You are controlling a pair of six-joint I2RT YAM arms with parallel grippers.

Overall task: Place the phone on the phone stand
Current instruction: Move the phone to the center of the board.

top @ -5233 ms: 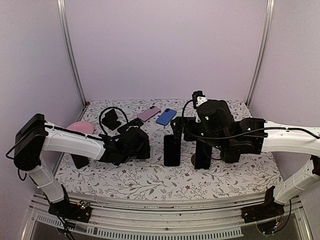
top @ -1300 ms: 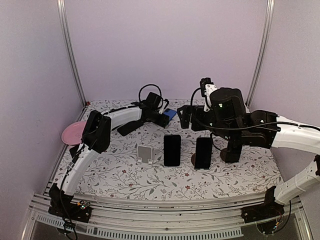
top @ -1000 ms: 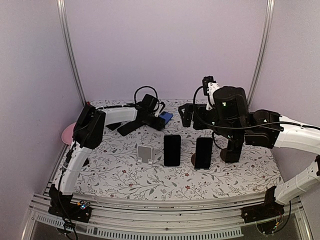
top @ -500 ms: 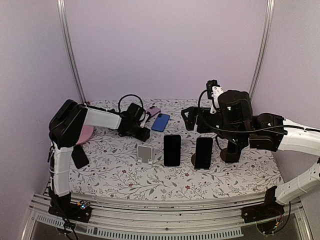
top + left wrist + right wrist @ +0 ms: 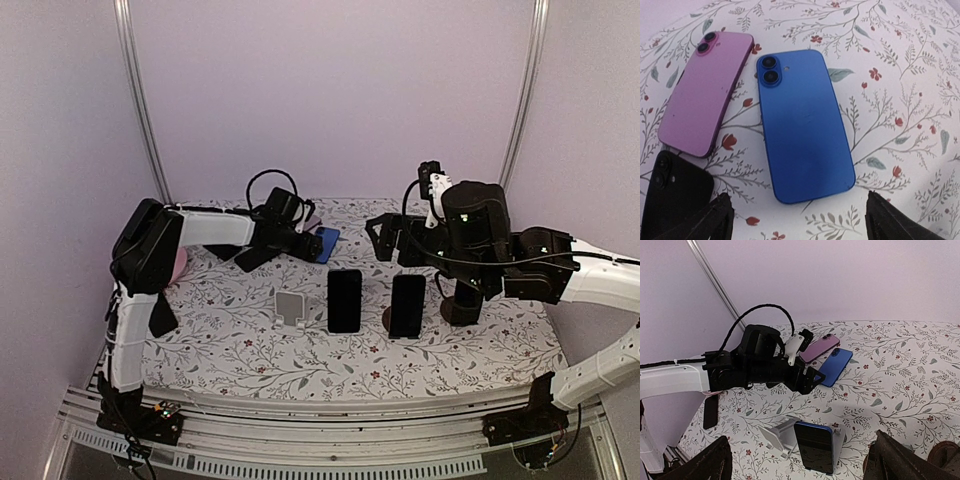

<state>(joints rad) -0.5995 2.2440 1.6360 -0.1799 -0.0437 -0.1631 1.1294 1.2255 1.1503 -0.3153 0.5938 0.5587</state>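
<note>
A blue phone (image 5: 802, 125) lies face down at the back of the table, also in the top view (image 5: 328, 241) and the right wrist view (image 5: 836, 366). My left gripper (image 5: 800, 225) is open just in front of its near end, fingers either side, touching nothing; it also shows in the top view (image 5: 312, 243). An empty white phone stand (image 5: 291, 307) stands mid-table, also in the right wrist view (image 5: 776, 435). My right gripper (image 5: 392, 240) is open and empty, raised above two stands that hold phones.
A purple phone (image 5: 705, 95) and a black phone (image 5: 670, 197) lie left of the blue one. Two dark-screened phones (image 5: 344, 299) (image 5: 407, 304) lean on stands. A dark round stand (image 5: 460, 308) sits right. A black phone (image 5: 160, 315) and a pink plate (image 5: 180, 266) are at the left.
My left gripper has swung right, back to the blue phone's near end. Over five seconds it left the front, uncovering the white stand. My right gripper rose and drifted slightly right.
</note>
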